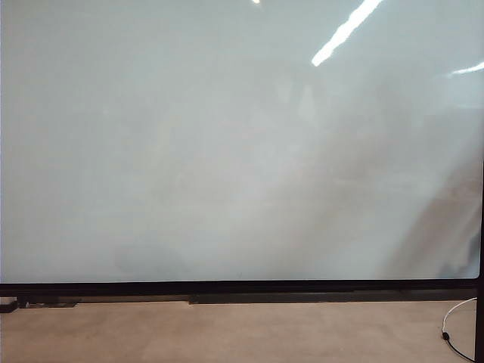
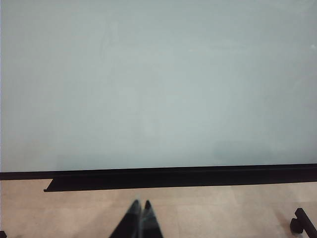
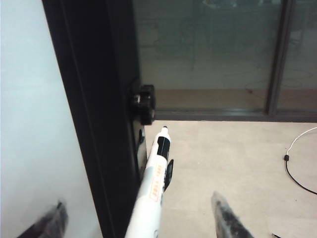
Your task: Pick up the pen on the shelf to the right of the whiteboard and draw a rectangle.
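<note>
The whiteboard [image 1: 227, 151] fills the exterior view, glossy and pale, with a thin black frame; neither gripper shows there. No rectangle is in view on it. In the right wrist view the pen [image 3: 153, 188], white with orange lettering and a black collar below its tip, leans on a small black shelf clip [image 3: 169, 173] beside the board's black side frame [image 3: 94, 124]. My right gripper [image 3: 137, 202] is open, its fingers wide on either side of the pen and not touching it. My left gripper [image 2: 141, 204] is shut and empty, hanging over the floor below the board [image 2: 158, 84].
A black tray rail [image 1: 302, 298] runs under the board. A black clamp knob [image 3: 144, 103] sticks out of the side frame above the pen. A white cable [image 3: 297, 148] lies on the beige floor. A glass wall [image 3: 208, 49] stands behind. A black stand foot [image 2: 302, 223] is nearby.
</note>
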